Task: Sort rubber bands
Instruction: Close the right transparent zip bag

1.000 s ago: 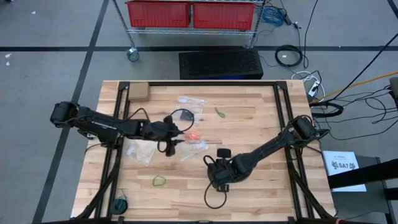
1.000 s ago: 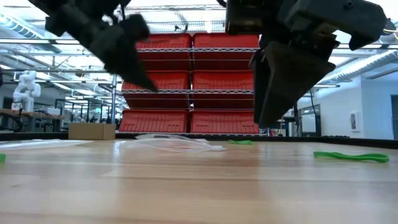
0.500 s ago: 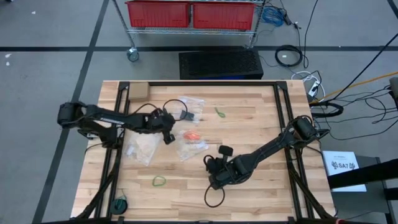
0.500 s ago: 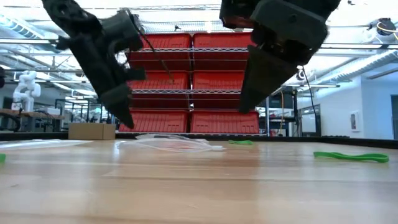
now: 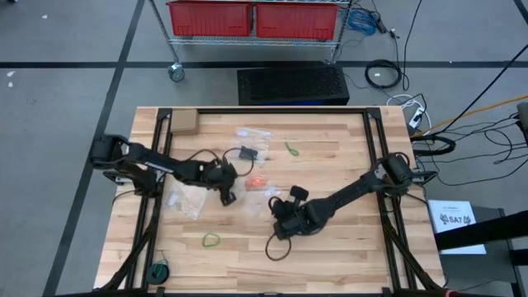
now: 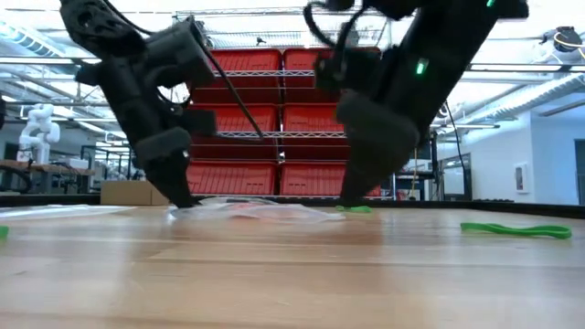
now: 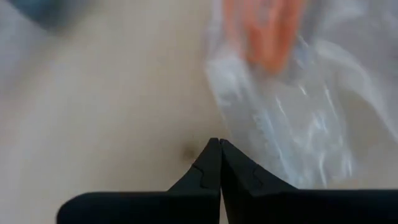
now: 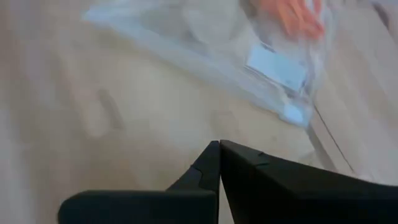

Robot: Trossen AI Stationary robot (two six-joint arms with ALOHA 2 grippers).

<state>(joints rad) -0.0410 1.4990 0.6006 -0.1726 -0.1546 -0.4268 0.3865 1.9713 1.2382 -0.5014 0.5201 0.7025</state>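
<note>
Grippers flank the clear bag [image 5: 260, 188] holding orange bands [image 5: 254, 180] at the table's [image 5: 346, 140] middle: the left gripper [image 5: 230, 198] sits at the bag's edge with fingers pressed together on nothing I can make out, and the right gripper [image 5: 279, 216], likewise closed and empty, hangs just beside it. One green band [image 5: 211, 240] lies toward the near edge, another green band [image 5: 291, 148] farther back.

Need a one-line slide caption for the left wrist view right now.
Left gripper, jaws shut and empty, poised over the wooden table beside a clear zip bag holding orange-red rubber bands.
</note>
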